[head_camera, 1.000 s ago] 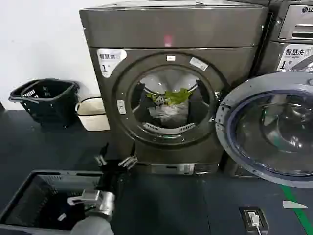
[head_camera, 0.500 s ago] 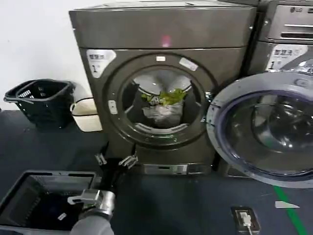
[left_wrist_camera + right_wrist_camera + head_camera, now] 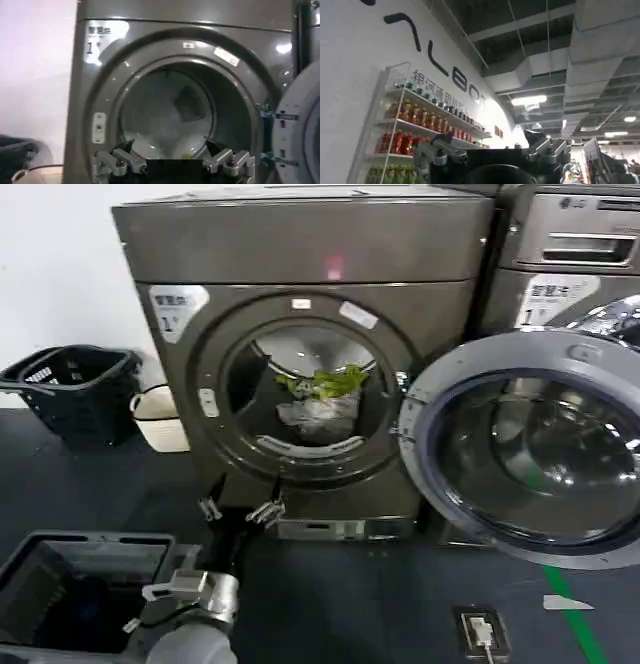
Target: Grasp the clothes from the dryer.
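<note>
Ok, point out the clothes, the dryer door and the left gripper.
clothes (image 3: 320, 399): head view, on the yellow-green and grey pile inside the drum.
dryer door (image 3: 530, 464): head view, on the glass of the open door.
left gripper (image 3: 240, 511): head view, midway between its open fingertips, below the porthole.

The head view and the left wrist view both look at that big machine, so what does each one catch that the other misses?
Only the head view shows the clothes heaped inside the drum and the grey bin on the floor. Only the left wrist view shows the drum's back wall close up. Both show the dryer, its swung-open door and the open left claw.
</note>
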Controlling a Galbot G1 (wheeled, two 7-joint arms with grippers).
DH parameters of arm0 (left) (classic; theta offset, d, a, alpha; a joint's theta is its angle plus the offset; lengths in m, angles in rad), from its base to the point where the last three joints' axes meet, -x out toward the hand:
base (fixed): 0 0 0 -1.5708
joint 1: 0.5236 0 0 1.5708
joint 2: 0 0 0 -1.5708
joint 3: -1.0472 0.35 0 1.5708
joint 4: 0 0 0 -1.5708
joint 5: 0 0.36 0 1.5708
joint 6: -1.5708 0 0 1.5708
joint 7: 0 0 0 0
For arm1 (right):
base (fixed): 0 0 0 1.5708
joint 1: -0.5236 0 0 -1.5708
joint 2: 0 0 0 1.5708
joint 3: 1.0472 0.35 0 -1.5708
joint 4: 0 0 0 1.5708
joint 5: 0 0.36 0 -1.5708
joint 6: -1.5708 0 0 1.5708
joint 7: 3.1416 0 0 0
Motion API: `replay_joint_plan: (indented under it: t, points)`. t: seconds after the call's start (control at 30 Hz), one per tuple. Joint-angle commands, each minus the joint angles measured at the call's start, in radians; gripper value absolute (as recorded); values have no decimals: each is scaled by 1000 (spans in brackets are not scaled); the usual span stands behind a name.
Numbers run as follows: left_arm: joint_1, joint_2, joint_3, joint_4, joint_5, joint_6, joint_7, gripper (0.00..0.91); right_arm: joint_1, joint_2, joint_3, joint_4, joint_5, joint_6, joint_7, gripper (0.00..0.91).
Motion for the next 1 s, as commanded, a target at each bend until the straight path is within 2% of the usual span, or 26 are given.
replay_joint_plan:
  t: [0.03, 0.4, 0.57, 0.77, 1.0]
  points:
    - [4, 1, 1, -2, 1, 0, 1, 907, -1, 0, 0, 1, 1, 1, -1, 907]
    - [4, 4, 5, -2, 2, 0, 2, 907, -8, -4, 1, 3, 2, 3, 0, 907]
    - [1, 2, 4, -3, 2, -1, 3, 907, -7, -3, -5, 11, 12, 59, -16, 907]
    - [-8, -8, 3, 5, 17, -5, 0, 907, -6, 0, -7, 14, 10, 61, -29, 907]
    - [-11, -13, 0, 8, 27, -5, 1, 907, -9, 2, -22, -1, 3, 158, -41, 907]
